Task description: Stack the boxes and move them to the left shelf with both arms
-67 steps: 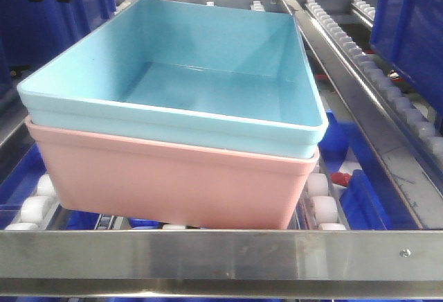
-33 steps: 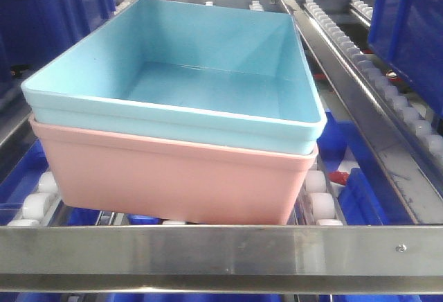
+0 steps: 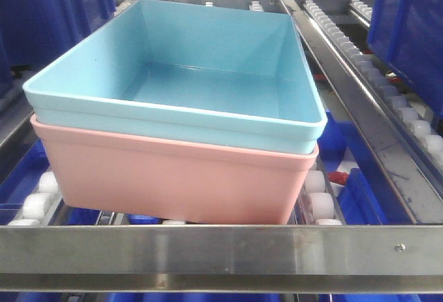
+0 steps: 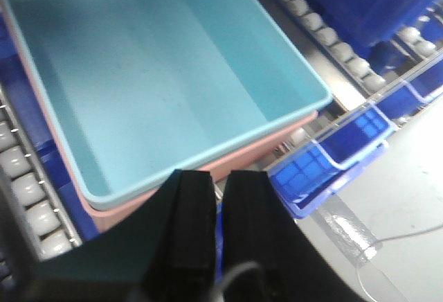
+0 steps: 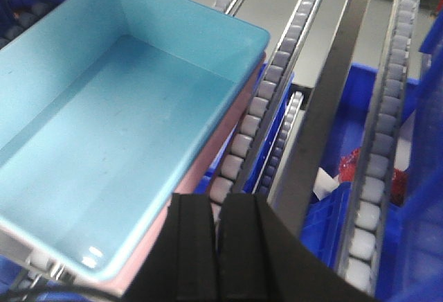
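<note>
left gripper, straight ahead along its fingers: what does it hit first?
Probably the near rim of the blue bin, nested in the pink bin. The left gripper sits nearly closed just short of it; depth is unclear.

A warehouse or factory floor: steel roller racks (image 3: 360,101) holding dark blue crates (image 3: 408,32)

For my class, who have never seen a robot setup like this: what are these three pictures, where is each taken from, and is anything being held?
This is a two-armed robot. One picture looks forward at a roller shelf; the other two come from cameras on its wrists. A turquoise bin sits nested inside a pink bin, resting on the shelf's white rollers. The black shapes at the bottom of the wrist pictures are the left gripper and right gripper. Each has its fingers nearly together and holds nothing; both are clear of the bins, not touching them. Dark blue crates stand around.
</note>
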Motion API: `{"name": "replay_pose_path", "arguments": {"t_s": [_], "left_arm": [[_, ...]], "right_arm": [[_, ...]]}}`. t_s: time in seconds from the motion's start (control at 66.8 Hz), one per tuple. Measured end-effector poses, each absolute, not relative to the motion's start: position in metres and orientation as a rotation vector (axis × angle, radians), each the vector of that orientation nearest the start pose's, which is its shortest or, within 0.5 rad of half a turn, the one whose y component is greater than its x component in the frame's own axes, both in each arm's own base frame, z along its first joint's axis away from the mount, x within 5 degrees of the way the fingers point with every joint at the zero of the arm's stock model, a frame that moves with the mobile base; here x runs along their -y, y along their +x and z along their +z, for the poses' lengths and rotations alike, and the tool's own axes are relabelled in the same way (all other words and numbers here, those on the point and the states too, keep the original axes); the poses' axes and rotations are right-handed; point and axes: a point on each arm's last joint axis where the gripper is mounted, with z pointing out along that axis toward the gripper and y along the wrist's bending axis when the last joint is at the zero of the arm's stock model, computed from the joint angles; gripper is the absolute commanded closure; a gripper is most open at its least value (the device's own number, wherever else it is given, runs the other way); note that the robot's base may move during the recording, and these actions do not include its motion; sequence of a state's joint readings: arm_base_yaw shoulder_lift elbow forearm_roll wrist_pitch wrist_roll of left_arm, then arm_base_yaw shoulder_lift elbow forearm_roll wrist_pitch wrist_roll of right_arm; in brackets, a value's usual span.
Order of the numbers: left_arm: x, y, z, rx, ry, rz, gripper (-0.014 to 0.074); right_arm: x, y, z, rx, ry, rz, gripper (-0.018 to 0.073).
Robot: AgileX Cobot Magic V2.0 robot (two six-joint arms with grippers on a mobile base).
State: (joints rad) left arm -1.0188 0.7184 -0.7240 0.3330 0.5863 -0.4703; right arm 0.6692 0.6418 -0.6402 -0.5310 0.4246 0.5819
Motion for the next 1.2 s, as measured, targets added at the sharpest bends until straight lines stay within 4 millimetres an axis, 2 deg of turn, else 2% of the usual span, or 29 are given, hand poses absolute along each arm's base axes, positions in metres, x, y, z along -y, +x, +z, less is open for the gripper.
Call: {"name": "replay_pose_path", "arguments": {"t_s": [0.12,0.27,0.943,1.033,1.108,1.198], "left_arm": [[0.101,0.076,0.326,-1.934,0.772,-0.593,0.0586],[0.098,0.073,0.316,-1.943,0.790,-0.589,0.0586],[0.098,0.072,0.316,-1.954,0.786,-0.603,0.0586],[0.101,0.066,0.315,-1.933,0.855,-0.656,0.0586],[0.102,0.062,0.311,-1.897,0.924,-0.688,0.0586],[0.098,0.062,0.302,-1.865,0.892,-0.702,0.0586]], "right_arm": [[-0.044,0.086,0.321,-1.765,-0.369,0.353,0.0509],[-0.031,0.071,0.306,-1.718,-0.358,0.361,0.0509],[-0.030,0.069,0.306,-1.702,-0.358,0.361,0.0509],[-0.030,0.069,0.306,-1.702,-0.358,0.361,0.0509],[-0.030,0.069,0.306,-1.702,-0.358,0.361,0.0509],[-0.030,0.069,0.306,-1.702,-0.358,0.361,0.0509]]}}
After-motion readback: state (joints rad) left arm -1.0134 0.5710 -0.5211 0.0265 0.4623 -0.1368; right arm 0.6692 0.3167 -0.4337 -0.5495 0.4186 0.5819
